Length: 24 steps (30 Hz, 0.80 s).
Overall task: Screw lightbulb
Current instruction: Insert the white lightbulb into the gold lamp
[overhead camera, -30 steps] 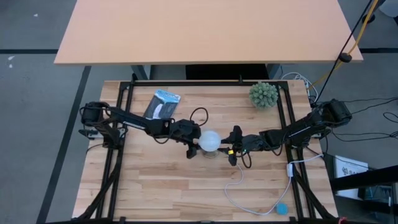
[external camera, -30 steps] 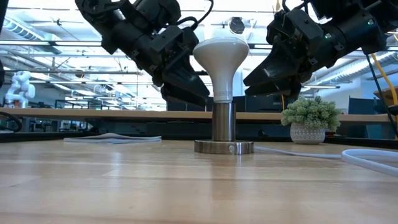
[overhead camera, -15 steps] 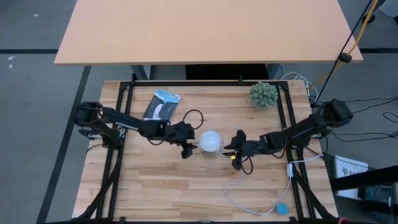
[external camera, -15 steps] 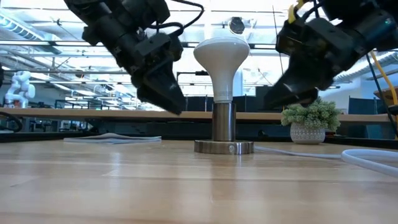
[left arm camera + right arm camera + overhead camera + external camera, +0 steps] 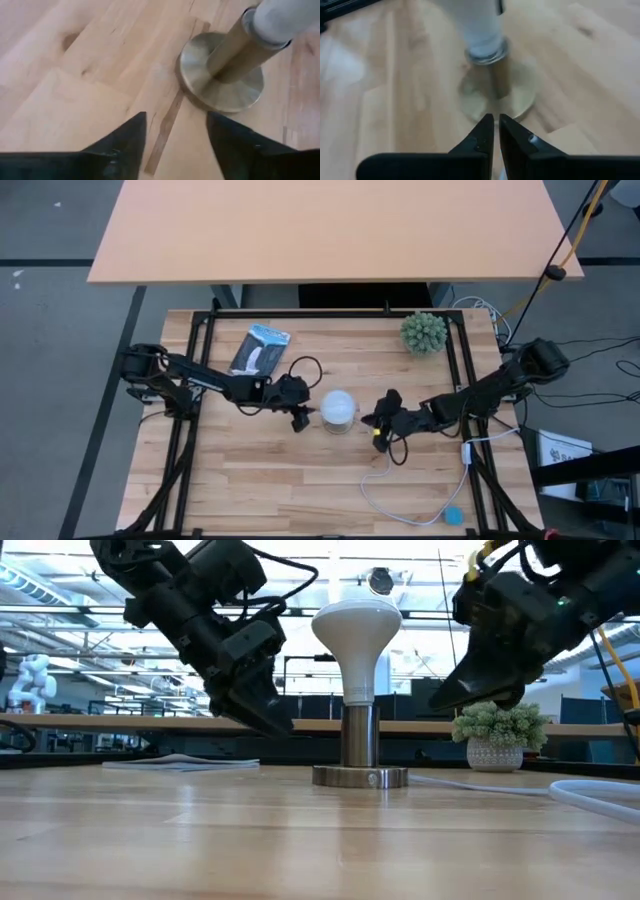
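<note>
I am holding my left pincer (image 5: 298,418) open and empty just beside the lightbulb (image 5: 338,407), which is standing upright in its socket (image 5: 360,776) mid-counter (image 5: 300,470) between both arms, while my right pincer (image 5: 379,424), nearly closed on nothing, is sitting a little farther off on the opposite side.

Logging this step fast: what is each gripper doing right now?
Left gripper: open, empty, beside the lightbulb.
Right gripper: shut, empty, on its other side.
</note>
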Tool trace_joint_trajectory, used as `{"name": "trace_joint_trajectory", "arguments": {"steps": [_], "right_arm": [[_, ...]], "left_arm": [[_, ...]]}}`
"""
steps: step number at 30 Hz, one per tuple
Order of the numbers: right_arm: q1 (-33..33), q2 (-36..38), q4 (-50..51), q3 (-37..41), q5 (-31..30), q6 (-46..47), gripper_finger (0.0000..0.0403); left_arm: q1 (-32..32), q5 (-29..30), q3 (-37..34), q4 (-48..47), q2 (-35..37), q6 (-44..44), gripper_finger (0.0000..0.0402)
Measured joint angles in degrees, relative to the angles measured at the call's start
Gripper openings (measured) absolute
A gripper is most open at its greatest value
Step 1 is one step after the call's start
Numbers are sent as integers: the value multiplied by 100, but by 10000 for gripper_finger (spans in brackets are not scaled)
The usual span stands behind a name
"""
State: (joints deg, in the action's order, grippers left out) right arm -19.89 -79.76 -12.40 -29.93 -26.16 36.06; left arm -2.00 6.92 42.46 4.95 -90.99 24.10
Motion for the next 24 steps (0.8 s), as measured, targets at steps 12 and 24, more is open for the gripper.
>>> {"name": "trace_joint_trajectory", "arguments": {"steps": [12,24], "right_arm": [[523,-18,207,2,-86,925,2],[2606,-27,-3401,1472,3363,-255,0]], "left_arm": [[-321,-214,-301,1692,-76,-689,2],[-221,-1662,-1588,4942,-151,-900,1]]}}
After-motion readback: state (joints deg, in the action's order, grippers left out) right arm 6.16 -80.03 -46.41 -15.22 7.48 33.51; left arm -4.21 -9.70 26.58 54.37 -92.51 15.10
